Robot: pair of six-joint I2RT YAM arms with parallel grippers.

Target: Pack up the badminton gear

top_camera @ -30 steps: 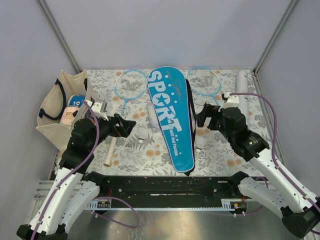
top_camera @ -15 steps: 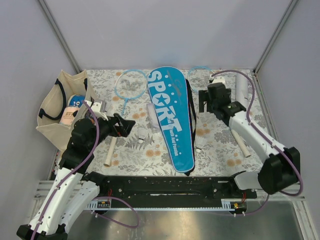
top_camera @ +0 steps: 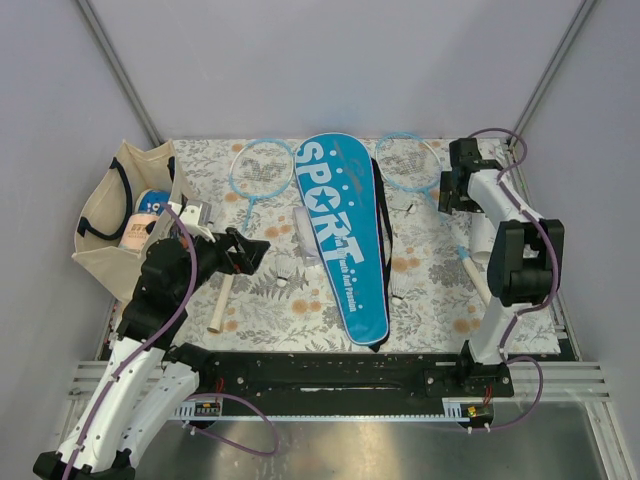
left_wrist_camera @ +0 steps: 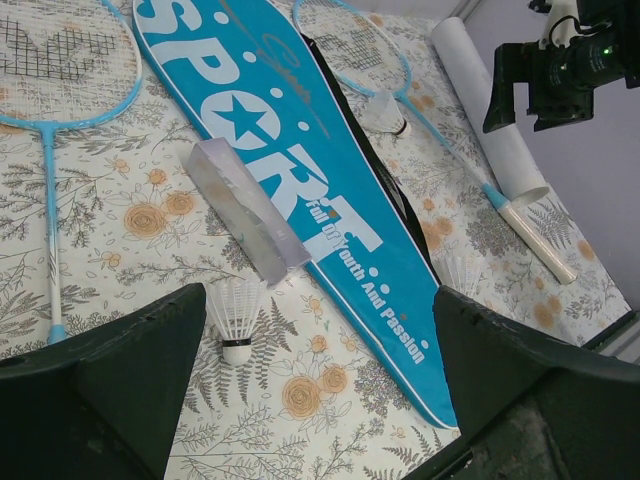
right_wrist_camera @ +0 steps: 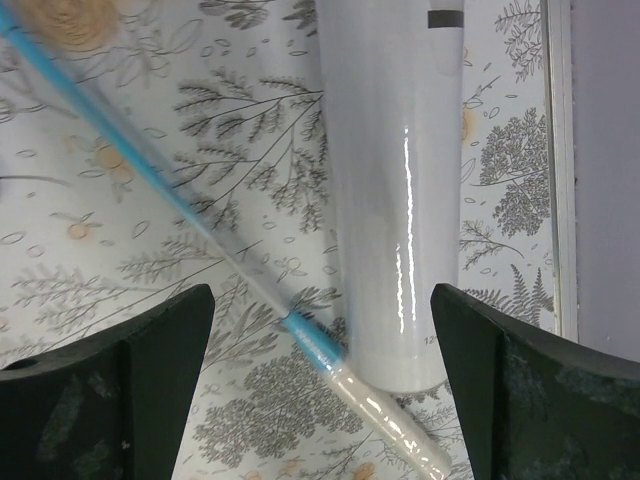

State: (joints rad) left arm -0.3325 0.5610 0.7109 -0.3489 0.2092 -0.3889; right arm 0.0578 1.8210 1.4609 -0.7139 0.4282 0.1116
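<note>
SPORT cover point(top_camera: 343, 235) | axis near-far, wide end far | left jaws apart | right jaws apart

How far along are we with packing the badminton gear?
Nothing looks packed yet. The blue SPORT cover lies flat, both rackets and shuttlecocks loose beside it. The right claw hangs open over the white tube; the left claw is open, empty. All packing remains.
</note>
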